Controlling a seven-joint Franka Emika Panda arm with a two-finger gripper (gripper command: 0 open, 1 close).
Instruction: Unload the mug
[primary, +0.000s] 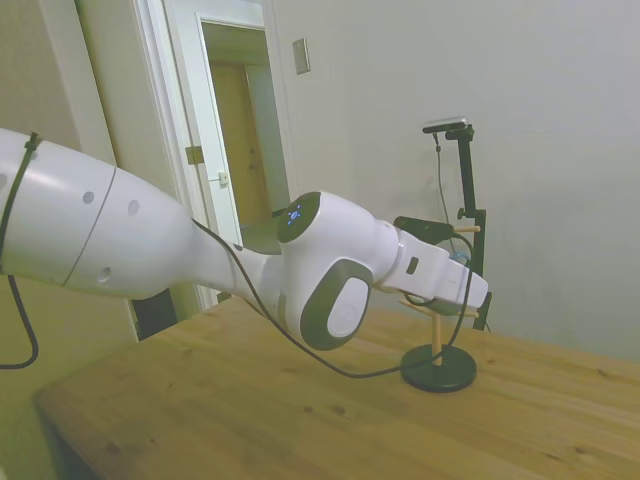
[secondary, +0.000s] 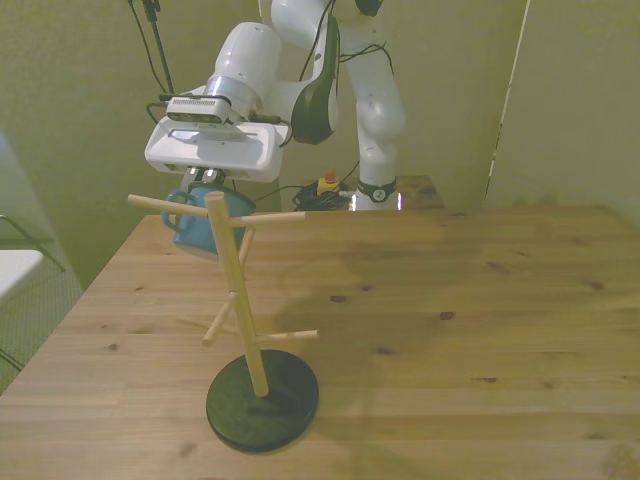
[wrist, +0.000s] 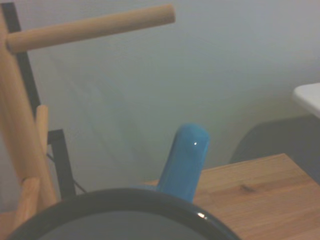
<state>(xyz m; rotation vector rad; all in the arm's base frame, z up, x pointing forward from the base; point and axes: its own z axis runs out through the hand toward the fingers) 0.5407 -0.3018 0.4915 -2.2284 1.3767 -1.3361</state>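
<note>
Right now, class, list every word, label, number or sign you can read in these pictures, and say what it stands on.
None can be read.
The arm shows a small blue lit mark on one joint in the side view: no legible characters.
The mug, the wooden rack and the table carry no visible writing.
The red-topped button box behind the table is too small to show any text.

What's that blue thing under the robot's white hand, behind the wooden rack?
A blue mug, just below the gripper and behind the rack. Its handle and dark rim show in the wrist view. The hand hides the fingers, so any grip is unclear.
</note>
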